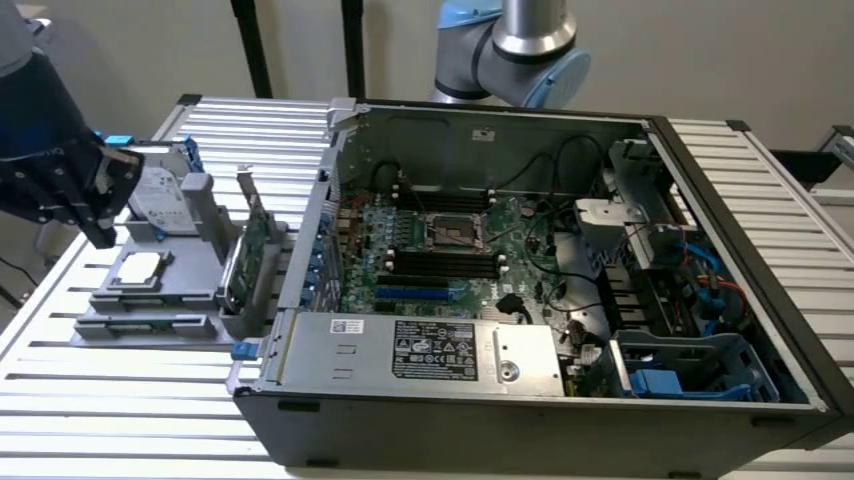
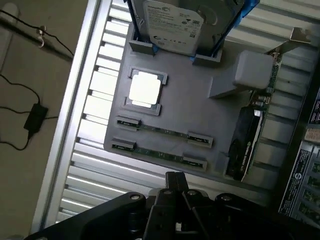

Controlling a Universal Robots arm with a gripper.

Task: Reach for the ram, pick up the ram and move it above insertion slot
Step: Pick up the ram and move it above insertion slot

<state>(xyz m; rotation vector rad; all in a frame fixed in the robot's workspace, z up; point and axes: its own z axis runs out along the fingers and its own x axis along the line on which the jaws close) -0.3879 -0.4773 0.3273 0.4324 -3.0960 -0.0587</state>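
Observation:
Two ram sticks lie side by side in slots of the grey holder tray (image 2: 190, 107): one ram (image 2: 162, 131) and a second ram (image 2: 157, 154) closer to my fingers. Both are thin green strips held by end clips. My gripper (image 2: 174, 177) hovers above the tray's edge near them, shut, with nothing in it. In the exterior view the black gripper (image 1: 99, 236) hangs at the far left over the tray (image 1: 187, 262). The long black insertion slots (image 1: 441, 264) sit on the motherboard inside the open computer case (image 1: 534, 400).
On the tray also rest a silver hard drive (image 2: 175, 22), a square processor (image 2: 145, 90) and an upright green expansion card (image 2: 250, 145). The case wall (image 1: 314, 250) rises between tray and motherboard. A cable and adapter (image 2: 36, 117) lie off the slatted table.

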